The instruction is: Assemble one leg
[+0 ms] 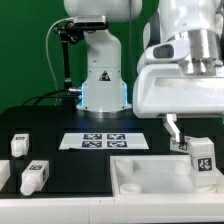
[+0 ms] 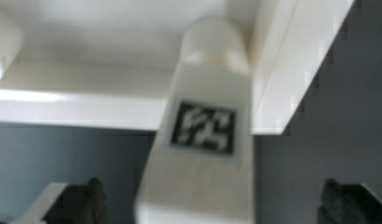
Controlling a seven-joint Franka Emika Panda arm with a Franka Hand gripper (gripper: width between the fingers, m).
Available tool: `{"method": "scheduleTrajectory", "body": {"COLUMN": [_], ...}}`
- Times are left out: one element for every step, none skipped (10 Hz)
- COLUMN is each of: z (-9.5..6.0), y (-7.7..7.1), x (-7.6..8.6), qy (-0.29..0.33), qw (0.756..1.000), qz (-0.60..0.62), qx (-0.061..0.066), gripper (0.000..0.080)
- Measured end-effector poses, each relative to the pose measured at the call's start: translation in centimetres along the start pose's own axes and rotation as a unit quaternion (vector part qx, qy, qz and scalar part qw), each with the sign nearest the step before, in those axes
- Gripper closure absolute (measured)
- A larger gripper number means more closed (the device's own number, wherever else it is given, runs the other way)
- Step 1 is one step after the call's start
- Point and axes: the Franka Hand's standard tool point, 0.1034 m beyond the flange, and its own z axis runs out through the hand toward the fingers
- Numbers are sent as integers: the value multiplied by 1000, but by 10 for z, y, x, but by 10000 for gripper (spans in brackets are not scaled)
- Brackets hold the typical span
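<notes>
A: How are the fingers [image 2: 72, 200] set?

B: They are spread, one on each side of the leg [image 2: 202, 125], and no contact is seen on either side.

A: What is laid where?

B: On the dark counter [image 1: 60, 118], the white panel [image 1: 140, 180] is laid at five o'clock in the exterior view. The leg is stood at the panel's corner, at four o'clock, and seems slightly tilted. Whether it is seated cannot be told.

A: What could be spoiled?

B: If the fingers are closed off-centre, the leg could be pushed askew. If it is turned while tilted, it could be jammed. If it is left unsupported, it could be toppled.
</notes>
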Motion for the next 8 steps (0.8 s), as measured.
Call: {"method": "scheduleTrajectory", "body": {"z": [2, -1, -5, -11, -10, -11, -9, -4], "y": [-6, -6, -5, -8, -7, -5, -1, 13], "x": [4, 16, 16, 19, 16, 13, 16, 14], "qy": [-59, -85, -138, -174, -204, -239, -246, -249], "qw": [998, 996, 990, 984, 978, 970, 968, 967], "qz": [7, 10, 30, 42, 43, 44, 44, 49], "qx": [7, 10, 12, 13, 13, 14, 14, 12], "gripper": [164, 152, 152, 152, 150, 150, 150, 150]}}
